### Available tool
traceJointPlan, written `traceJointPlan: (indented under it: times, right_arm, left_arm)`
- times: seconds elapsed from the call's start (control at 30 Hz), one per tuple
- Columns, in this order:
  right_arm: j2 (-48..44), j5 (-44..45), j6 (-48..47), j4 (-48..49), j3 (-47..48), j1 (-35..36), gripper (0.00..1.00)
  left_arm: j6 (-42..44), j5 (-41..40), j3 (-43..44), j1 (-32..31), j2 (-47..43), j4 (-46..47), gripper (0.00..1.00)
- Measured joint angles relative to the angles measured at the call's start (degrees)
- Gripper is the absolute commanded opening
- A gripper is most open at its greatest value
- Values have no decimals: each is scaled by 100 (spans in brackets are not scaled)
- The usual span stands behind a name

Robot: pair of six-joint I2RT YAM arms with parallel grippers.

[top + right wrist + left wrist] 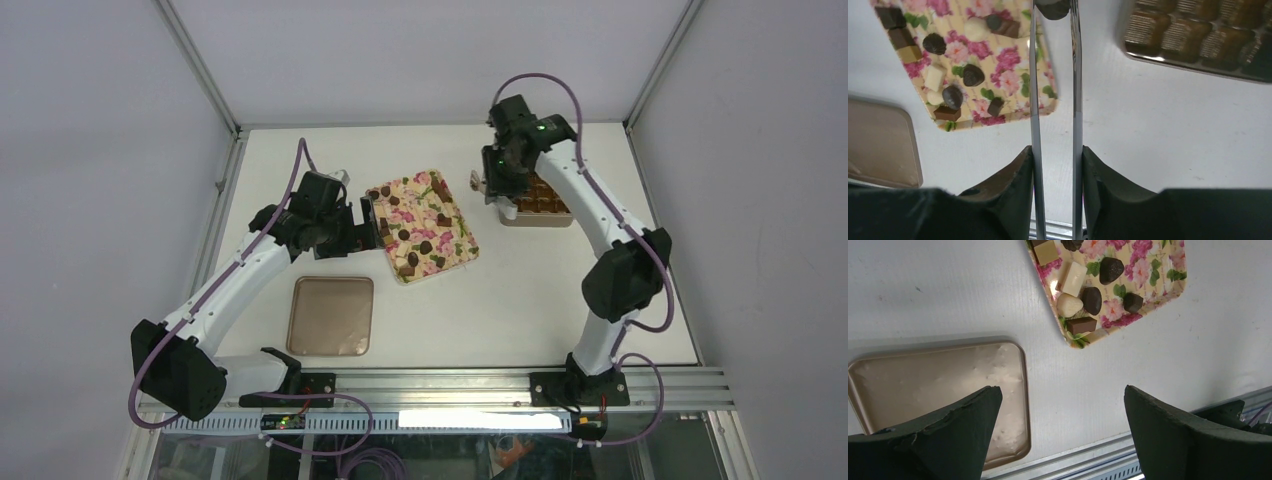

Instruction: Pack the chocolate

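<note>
No legible text, label, brand, number or sign on any surface checked: floral tray, chocolate pieces, tan lid, compartment box at far right, metal tongs, desk

the tray lies cornerwise at the middle of the table. the chocolate lies scattered on the tray, mostly toward its near corner. the lid lies flat on the table to the near left of the tray, apart from it. the box sits right of the tray and slightly farther back, with bare table between the 2. the left gripper hangs at the tray's left edge. the right gripper is right of the tray, close to the box's left edge. the tongs in it carry 1 piece at their tips, just off the tray's right edge.
</note>
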Motion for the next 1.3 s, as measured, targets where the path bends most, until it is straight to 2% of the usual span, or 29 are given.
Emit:
traceJointPlan:
  times: [0.27, 0.37, 0.97, 1.07, 1.2, 1.3]
  right_arm:
    - [-850, 87, 4, 120, -745, -1825, 10]
    - [-855, 203, 2, 131, -866, -2166, 10]
    - [-267, 424, -33, 273, -1001, -2627, 15]
    - [-229, 426, -42, 299, -1027, -2677, 20]
    - [-188, 424, -44, 339, -1045, -2730, 31]
    - [-175, 424, -44, 387, -1093, -2741, 35]
  left_arm:
    - [0, -2, 0, 0, -35, 0, 99]
    - [0, 0, 0, 0, -35, 0, 99]
    - [0, 0, 0, 0, -35, 0, 99]
    - [0, 0, 0, 0, -35, 0, 99]
    - [0, 0, 0, 0, -35, 0, 99]
    - [0, 0, 0, 0, -35, 0, 99]
